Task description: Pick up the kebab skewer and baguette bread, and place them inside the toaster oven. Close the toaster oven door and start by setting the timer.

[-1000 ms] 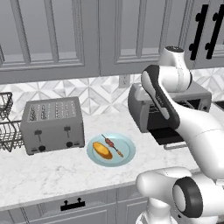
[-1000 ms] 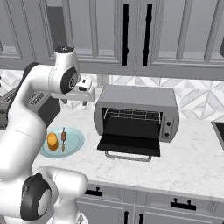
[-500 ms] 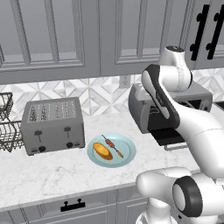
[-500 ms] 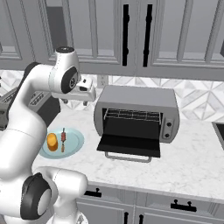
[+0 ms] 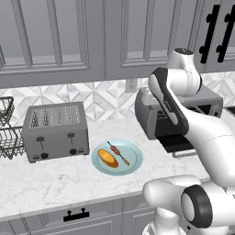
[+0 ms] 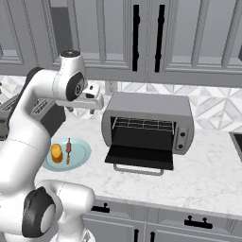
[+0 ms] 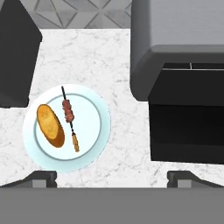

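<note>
The gripper (image 7: 112, 177) is hanging high above the counter (image 7: 118, 65), looking straight down. Its two finger tips are standing far apart at the bottom corners of the hand view, so the jaws are spread wide and holding nothing. This high, empty pose is judged to be a survey position ahead of the first pick.

In the hand view, the plate (image 7: 94, 105) is sitting at 9 o'clock from centre. The baguette bread (image 7: 50, 124) and the kebab skewer (image 7: 69, 118) are lying side by side on it, apart, with the skewer nearer the toaster oven (image 7: 175, 43). Both are lying flat and exposed, which suits a grasp from above. The toaster oven door (image 7: 186, 148) is lying folded down at 4 o'clock, leaving the cavity open for loading.

The right base view is showing what the hand view is not: the wire rack (image 6: 142, 124) inside the oven and the knobs (image 6: 183, 137) on its front panel. The left base view is adding the four-slot toaster (image 5: 56, 131) at 9 o'clock from the plate and a wire basket (image 5: 7, 133) beyond it.
</note>
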You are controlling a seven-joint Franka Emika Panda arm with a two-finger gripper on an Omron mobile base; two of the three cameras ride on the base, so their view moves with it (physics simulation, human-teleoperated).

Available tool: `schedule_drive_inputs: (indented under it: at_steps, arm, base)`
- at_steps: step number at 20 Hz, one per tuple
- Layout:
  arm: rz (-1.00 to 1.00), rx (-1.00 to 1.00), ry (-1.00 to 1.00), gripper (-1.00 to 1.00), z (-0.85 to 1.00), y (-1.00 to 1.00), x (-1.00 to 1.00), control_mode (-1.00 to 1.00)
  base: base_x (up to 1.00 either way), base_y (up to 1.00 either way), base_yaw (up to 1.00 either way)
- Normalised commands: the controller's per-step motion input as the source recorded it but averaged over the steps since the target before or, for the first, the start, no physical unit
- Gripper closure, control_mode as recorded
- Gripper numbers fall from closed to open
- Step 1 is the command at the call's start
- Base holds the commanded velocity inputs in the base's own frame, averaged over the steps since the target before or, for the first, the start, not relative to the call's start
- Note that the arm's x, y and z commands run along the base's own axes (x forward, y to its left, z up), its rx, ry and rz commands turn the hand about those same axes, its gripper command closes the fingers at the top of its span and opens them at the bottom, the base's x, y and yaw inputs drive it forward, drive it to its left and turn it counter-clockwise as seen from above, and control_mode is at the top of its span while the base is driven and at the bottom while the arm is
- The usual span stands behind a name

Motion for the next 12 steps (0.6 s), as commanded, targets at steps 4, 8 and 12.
schedule_drive_inputs:
  at_steps: [4,8,12]
  arm:
    - [0.0,0.0,0.0,-1.0,0.0,-0.01,0.0,-1.0]
    - [0.0,0.01,-0.01,-1.0,0.0,-0.48,-0.02,-1.0]
    - [0.0,0.03,-0.15,-1.0,-0.19,-0.97,-0.05,-1.0]
  base:
    - [0.0,0.0,0.0]
    - [0.0,0.0,0.0]
    - [0.0,0.0,0.0]
